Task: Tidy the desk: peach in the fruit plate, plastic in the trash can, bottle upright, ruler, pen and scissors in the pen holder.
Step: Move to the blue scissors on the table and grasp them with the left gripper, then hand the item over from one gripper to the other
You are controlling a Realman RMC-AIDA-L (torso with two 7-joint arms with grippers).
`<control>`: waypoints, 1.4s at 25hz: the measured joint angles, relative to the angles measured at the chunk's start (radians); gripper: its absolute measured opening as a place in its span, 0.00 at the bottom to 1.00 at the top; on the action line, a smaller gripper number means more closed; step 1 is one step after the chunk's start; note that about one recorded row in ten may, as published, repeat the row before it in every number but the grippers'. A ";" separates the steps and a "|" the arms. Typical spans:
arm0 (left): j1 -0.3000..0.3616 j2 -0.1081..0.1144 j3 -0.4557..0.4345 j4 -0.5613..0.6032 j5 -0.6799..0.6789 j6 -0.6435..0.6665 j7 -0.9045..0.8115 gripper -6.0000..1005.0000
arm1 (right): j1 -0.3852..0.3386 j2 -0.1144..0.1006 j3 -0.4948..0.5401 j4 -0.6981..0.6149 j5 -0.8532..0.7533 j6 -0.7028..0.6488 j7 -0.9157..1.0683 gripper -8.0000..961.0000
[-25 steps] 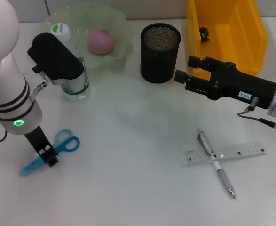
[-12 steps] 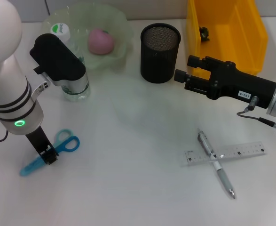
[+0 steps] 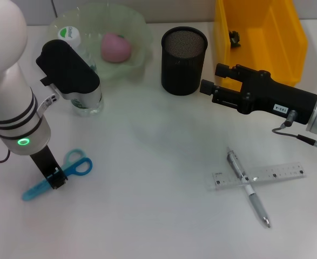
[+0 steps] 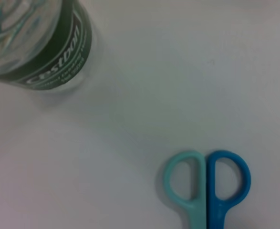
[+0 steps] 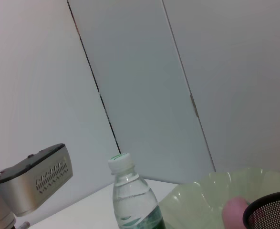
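Head view: left gripper (image 3: 55,181) down on scissors (image 3: 58,174) near table's left edge; fingers look closed on the shank, w/ loops toward table's centre, blades toward left edge. Long axis runs diagonal. Right gripper (image 3: 208,89) hovers beside pen holder (image 3: 184,53), fingers can't tell.
Left wrist: scissors' loops (image 4: 206,183) below cam, bottle (image 4: 32,40) upright nearby.
Right wrist: bottle, fruit plate (image 5: 197,200); no scissors.
Nearer arm: left.

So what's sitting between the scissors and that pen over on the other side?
Nothing. In the head view, the table between the scissors and the pen is bare; the ruler lies under the pen itself.
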 joint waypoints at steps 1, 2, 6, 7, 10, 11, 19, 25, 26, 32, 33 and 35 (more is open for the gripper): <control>-0.001 0.000 0.000 -0.003 0.000 -0.001 0.002 0.28 | 0.000 0.000 0.000 0.000 0.000 0.000 0.000 0.75; -0.001 0.000 0.000 -0.003 0.000 -0.001 0.001 0.28 | 0.000 0.000 0.000 0.000 0.000 0.000 0.000 0.75; -0.001 0.000 0.000 0.004 0.002 -0.003 -0.001 0.27 | 0.000 0.000 0.000 0.000 0.000 0.001 0.000 0.75; -0.001 0.000 0.000 0.004 0.003 -0.003 -0.001 0.26 | 0.000 0.000 0.000 0.000 0.000 0.001 0.000 0.75; -0.002 0.000 0.000 0.000 0.004 -0.003 0.002 0.24 | 0.000 0.000 0.000 0.000 0.000 0.001 0.000 0.75; -0.002 0.000 0.000 -0.001 0.004 -0.003 0.002 0.24 | 0.000 0.000 0.000 0.000 0.000 0.001 0.000 0.75; -0.003 0.000 -0.004 0.008 0.007 -0.009 0.002 0.24 | 0.000 0.000 0.000 0.000 0.010 0.003 0.000 0.75; -0.001 0.000 -0.009 0.021 0.008 -0.013 0.001 0.24 | -0.011 0.000 0.000 0.006 0.065 0.007 0.000 0.75; 0.012 0.004 -0.017 0.071 0.008 -0.014 -0.006 0.24 | -0.012 -0.001 0.000 0.009 0.072 0.009 -0.001 0.75; 0.042 0.006 -0.038 0.185 0.008 -0.009 -0.011 0.24 | -0.020 -0.002 0.037 0.012 0.080 0.027 -0.003 0.75; 0.042 0.006 -0.038 0.185 0.008 -0.009 -0.011 0.24 | -0.022 -0.001 0.046 0.013 0.080 0.028 -0.004 0.75; 0.066 0.006 -0.040 0.255 0.008 -0.008 -0.012 0.24 | -0.029 -0.001 0.064 0.014 0.080 0.030 -0.006 0.75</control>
